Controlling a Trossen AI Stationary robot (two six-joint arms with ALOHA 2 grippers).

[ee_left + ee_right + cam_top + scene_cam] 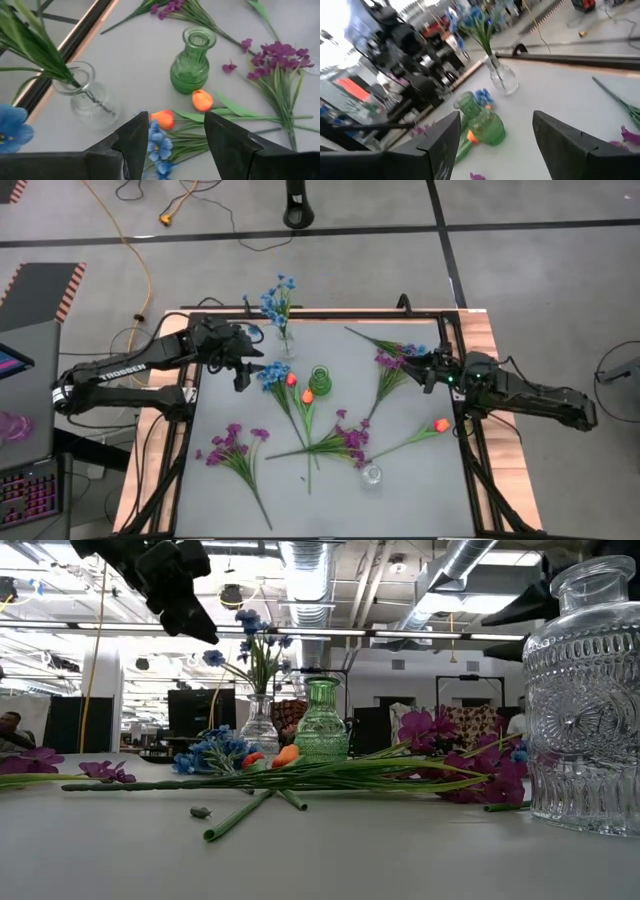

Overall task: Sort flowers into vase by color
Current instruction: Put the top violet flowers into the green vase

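My left gripper (241,368) (175,135) hangs open in the air over a loose blue sprig (272,372) (159,145) and two orange tulip buds (162,119) (201,100) lying on the table. It touches none of them. A clear vase (286,346) near the far edge holds blue flowers (278,295) upright. A green vase (320,380) (192,60) stands mid-table. Purple sprigs (235,445) (350,442) (390,362) and another tulip (441,424) lie flat. My right gripper (430,370) (495,135) waits open at the table's right side.
A second clear glass vase (372,473) (585,690) stands near the table's near edge, holding nothing. A black frame rail (460,380) borders the table. Bare tabletop (420,490) lies at the near right. Cables lie on the floor beyond the far edge.
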